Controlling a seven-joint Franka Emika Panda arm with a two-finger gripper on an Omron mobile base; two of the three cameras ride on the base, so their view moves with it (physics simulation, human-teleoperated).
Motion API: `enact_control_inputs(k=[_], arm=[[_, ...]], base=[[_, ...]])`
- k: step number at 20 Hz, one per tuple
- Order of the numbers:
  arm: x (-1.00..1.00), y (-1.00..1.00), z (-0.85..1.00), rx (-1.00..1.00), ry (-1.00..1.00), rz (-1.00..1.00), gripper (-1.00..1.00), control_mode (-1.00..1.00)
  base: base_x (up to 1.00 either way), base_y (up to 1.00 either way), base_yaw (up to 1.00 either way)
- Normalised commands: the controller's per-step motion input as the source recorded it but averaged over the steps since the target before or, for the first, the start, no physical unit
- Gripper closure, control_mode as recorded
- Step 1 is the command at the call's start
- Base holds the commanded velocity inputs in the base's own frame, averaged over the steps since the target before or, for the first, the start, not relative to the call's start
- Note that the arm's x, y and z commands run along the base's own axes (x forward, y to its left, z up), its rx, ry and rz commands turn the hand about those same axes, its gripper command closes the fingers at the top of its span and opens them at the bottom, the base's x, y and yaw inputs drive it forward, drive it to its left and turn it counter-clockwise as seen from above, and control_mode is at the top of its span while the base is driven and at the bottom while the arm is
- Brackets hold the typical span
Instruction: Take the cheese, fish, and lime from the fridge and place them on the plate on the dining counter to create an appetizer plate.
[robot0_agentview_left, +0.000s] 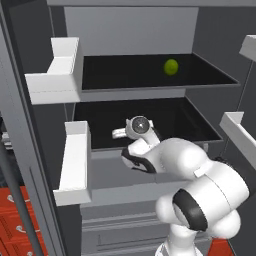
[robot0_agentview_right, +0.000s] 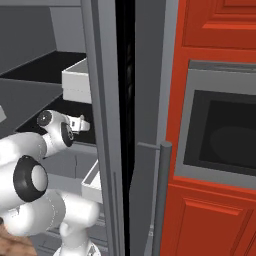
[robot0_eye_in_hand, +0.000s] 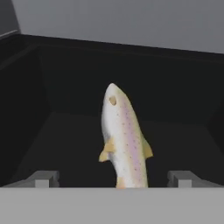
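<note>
While the gripper (robot0_eye_in_hand: 113, 179) is held wide open, one fingertip on either side of the fish (robot0_eye_in_hand: 123, 142), the fish lies on the black lower shelf (robot0_agentview_left: 195, 125) of the fridge (robot0_agentview_left: 125, 30), tail end towards the hand and head pointing to the back. For a sound grasp, the hand should be eased further forward so the thick mid-body (not the thin tail) is bracketed, and only then should the jaws be closed. The lime (robot0_agentview_left: 171, 66) is seen on the shelf above.
</note>
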Motion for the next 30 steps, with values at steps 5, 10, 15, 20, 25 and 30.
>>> enact_control_inputs(k=[5, 10, 15, 20, 25, 30], arm=[[-0.50, -0.11, -0.28, 0.01, 0.14, -0.08, 1.00, -1.00], [-0.02, -0.38, -0.03, 0.04, 0.18, -0.07, 1.00, -1.00], [0.00, -0.33, -0.26, 0.02, 0.13, -0.02, 1.00, -1.00], [-0.09, -0.01, -0.67, 0.00, 0.00, 0.00, 1.00, -1.00], [-0.62, 0.00, -0.75, 0.00, 0.00, 0.00, 1.00, -1.00], [-1.00, -0.09, -0.35, 0.03, 0.01, -0.02, 1.00, -1.00]], base=[[0.00, 0.00, 0.00], [0.00, 0.00, 0.00], [0.00, 0.00, 0.00], [0.00, 0.00, 0.00], [0.00, 0.00, 0.00], [0.00, 0.00, 0.00]])
